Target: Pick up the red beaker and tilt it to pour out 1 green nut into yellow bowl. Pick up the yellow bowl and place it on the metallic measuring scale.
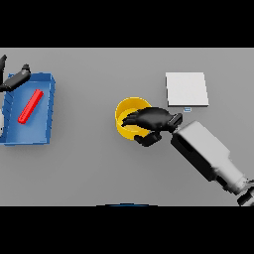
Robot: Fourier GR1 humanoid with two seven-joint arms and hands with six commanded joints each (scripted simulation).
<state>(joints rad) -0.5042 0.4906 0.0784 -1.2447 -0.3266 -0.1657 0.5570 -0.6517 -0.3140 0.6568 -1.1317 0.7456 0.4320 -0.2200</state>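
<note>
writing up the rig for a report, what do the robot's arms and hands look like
The right arm is a blocky forearm in white and light grey, with a darker joint near the picture's lower right. Its right hand is glossy black, with fingers and a thumb. The left hand at the left edge is equally dark; its arm barely shows.

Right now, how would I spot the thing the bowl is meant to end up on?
Start at the robot's right hand, curled over the rim of the yellow bowl near the middle of the grey table. Just beyond it, toward the table's far edge, lies the metallic measuring scale. It is the only flat, pale, square slab, unlike the blue tray far left.
</note>
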